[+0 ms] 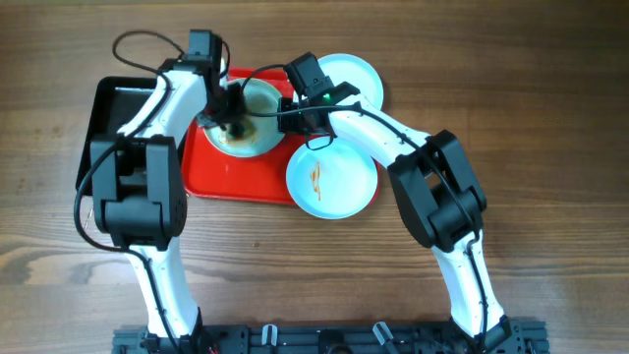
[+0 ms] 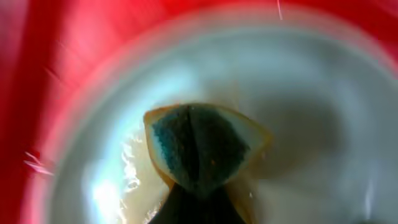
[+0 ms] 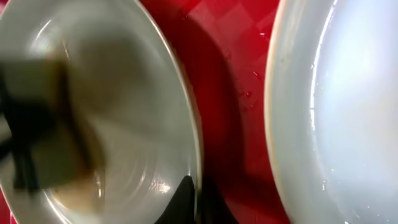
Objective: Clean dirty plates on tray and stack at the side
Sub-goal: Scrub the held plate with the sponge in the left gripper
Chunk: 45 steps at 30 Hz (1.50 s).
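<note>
Three white plates lie on or partly over the red tray [image 1: 226, 175]. The left plate [image 1: 260, 136] has a wet, brownish centre. My left gripper [image 1: 233, 116] is shut on a yellow sponge with a blue-green face [image 2: 196, 146] and presses it onto this plate [image 2: 311, 124]. My right gripper [image 1: 293, 110] is shut on the same plate's right rim [image 3: 189, 199]. The sponge shows blurred in the right wrist view [image 3: 37, 124]. A second plate [image 1: 354, 77] sits at the tray's far right corner. A third plate [image 1: 332, 182] with orange streaks overhangs the near right edge.
A smaller black tray [image 1: 106, 108] lies left of the red tray, under my left arm. Wooden table surface surrounds both trays. In the right wrist view, red tray [image 3: 230, 93] shows between the held plate and the neighbouring plate [image 3: 348, 112].
</note>
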{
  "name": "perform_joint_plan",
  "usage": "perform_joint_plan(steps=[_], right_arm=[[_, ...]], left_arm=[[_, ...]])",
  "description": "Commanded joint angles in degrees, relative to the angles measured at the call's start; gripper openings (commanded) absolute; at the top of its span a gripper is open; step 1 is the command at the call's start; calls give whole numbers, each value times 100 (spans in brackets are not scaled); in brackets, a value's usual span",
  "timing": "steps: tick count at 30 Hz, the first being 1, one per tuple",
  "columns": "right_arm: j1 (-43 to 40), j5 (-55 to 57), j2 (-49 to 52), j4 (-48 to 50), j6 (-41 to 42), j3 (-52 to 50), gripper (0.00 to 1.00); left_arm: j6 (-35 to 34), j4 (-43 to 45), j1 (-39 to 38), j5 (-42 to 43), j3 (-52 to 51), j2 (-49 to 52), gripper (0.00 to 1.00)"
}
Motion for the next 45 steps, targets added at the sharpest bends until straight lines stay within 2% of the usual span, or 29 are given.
perform_joint_plan(steps=[1,5,10,13,17,18,20,22,24,26,28,29,31,32,35,37,39,42,45], right_arm=[[39,-181,153,-59,-87,81,4],[39,-179,155,-28,-85,81,4],[39,-177,173,9,-87,81,4],[39,-181,269,44,44,81,4],[39,-203,299,74,72,81,4],[39,-205,299,72,72,81,4],[39,-227,299,70,70,81,4],[39,-227,299,68,70,81,4],[39,-227,299,70,70,81,4],[39,-227,299,63,63,81,4],[39,-225,299,55,61,81,4],[39,-227,299,59,63,81,4],[39,-225,299,48,61,81,4],[39,-225,299,46,61,81,4],[39,-229,299,28,59,81,4],[39,-264,299,24,52,81,4],[39,-269,299,24,55,81,4],[39,-271,299,24,52,81,4],[39,-269,299,28,55,81,5]], left_arm=[[-393,693,81,-1639,-33,151,4],[-433,944,-28,-1523,-33,151,4],[-356,-136,-214,-385,-33,151,4],[367,-682,-122,942,-33,151,4],[407,-949,0,1145,-33,151,4],[741,-955,9,1399,-33,151,4],[1856,-964,9,2205,-33,151,4],[2197,-962,9,2155,-33,151,4],[2111,-765,37,1558,-33,151,4],[1478,-407,42,470,-33,151,4],[396,-136,39,-898,-33,151,4],[-116,-151,33,-1327,-33,151,4],[-876,-592,28,-1252,42,61,4],[-1032,-918,28,-839,120,-46,4],[-953,-1556,28,382,170,-291,4],[-533,-1891,28,697,170,-275,4],[-118,-2175,28,732,166,-267,4],[588,-2087,39,647,164,-264,4],[269,-1329,57,-291,105,-232,4]])
